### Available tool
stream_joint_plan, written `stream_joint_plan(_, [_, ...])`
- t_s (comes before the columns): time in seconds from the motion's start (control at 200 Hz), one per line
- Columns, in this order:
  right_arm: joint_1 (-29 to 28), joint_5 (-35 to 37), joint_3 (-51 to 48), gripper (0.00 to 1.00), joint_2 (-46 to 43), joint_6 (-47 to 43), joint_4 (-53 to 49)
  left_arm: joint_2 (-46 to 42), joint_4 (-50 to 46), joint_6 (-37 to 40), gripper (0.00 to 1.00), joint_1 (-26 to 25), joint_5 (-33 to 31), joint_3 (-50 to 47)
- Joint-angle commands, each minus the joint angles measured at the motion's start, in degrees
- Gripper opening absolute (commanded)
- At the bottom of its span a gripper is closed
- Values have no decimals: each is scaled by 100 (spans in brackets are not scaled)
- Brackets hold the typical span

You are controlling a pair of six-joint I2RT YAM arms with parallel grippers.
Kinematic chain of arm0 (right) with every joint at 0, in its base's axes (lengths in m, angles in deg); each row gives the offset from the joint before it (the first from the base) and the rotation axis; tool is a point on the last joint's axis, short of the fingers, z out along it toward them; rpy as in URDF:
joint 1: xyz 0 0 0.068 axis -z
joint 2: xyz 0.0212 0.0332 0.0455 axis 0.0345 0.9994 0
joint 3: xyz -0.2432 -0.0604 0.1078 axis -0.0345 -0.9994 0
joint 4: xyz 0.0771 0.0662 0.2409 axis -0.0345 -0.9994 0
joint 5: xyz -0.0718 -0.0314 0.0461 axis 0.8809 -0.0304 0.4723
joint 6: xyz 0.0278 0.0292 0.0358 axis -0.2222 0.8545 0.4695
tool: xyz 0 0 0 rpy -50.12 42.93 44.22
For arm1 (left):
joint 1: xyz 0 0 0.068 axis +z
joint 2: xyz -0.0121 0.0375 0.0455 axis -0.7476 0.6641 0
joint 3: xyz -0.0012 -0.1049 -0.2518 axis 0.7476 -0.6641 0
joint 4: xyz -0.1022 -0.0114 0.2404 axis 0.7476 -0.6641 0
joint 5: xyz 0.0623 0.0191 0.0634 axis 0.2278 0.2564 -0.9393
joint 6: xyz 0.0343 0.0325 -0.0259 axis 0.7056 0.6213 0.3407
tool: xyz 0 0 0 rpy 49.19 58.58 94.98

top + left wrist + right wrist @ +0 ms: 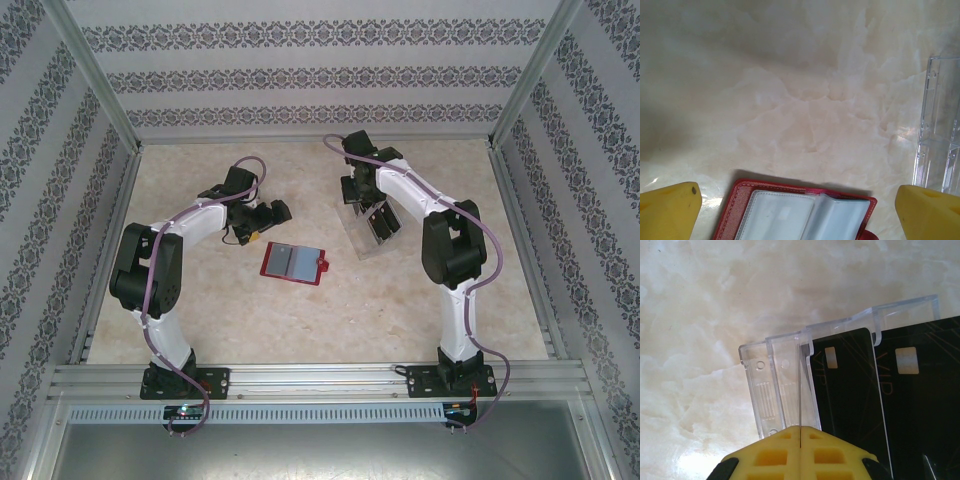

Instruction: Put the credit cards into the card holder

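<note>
On the marble table [420,310]: card holder open, cards in a rack

Nearest the arm bases, the card holder [295,262] lies open and flat, grey pockets up, its red tab toward 3 o'clock. At its 11 o'clock the left gripper [272,212] hovers with yellow jaws spread wide, holding nothing. At the card holder's 2 o'clock a clear plastic rack [362,235] holds the credit cards [845,390] in its tiers. The right gripper [800,439] is at the rack, jaws pressed together. A thin dark edge runs from their seam, and I cannot tell whether it is pinched.

Card holder [740,200] and clear rack [940,125] partly beyond left wrist view's edges
</note>
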Motion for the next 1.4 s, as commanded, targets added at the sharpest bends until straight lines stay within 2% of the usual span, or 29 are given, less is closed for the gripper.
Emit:
stream_joint_plan(0.0, [40, -61, -60, 0, -28, 53, -45, -85, 21, -65, 100, -74, -13, 144])
stream_joint_plan(0.12, [37, -75, -84, 12, 28, 53, -45, -107, 23, -59, 100, -85, -25, 146])
stream_joint_plan(0.24, [37, -67, -123, 17, 37, 62, -35, -122, 11, -61, 100, -91, -44, 141])
stream_joint_plan(0.595, [28, -85, -99, 17, 115, 57, -29, -122, 19, -53, 100, -92, -60, 145])
stream_joint_plan(0.934, [-18, -92, -80, 22, 162, 70, -36, -130, 22, -48, 100, -88, -73, 152])
stream_joint_plan(1.139, [-21, -93, -45, 18, 221, 79, -45, -141, 9, -47, 100, -90, -80, 150])
stream_joint_plan(1.294, [-17, -110, -4, 4, 224, 79, -75, -140, -2, -33, 100, -83, -98, 158])
stream_joint_plan(1.394, [-16, -131, 55, 0, 196, 79, -112, -144, -11, -24, 100, -90, -95, 159])
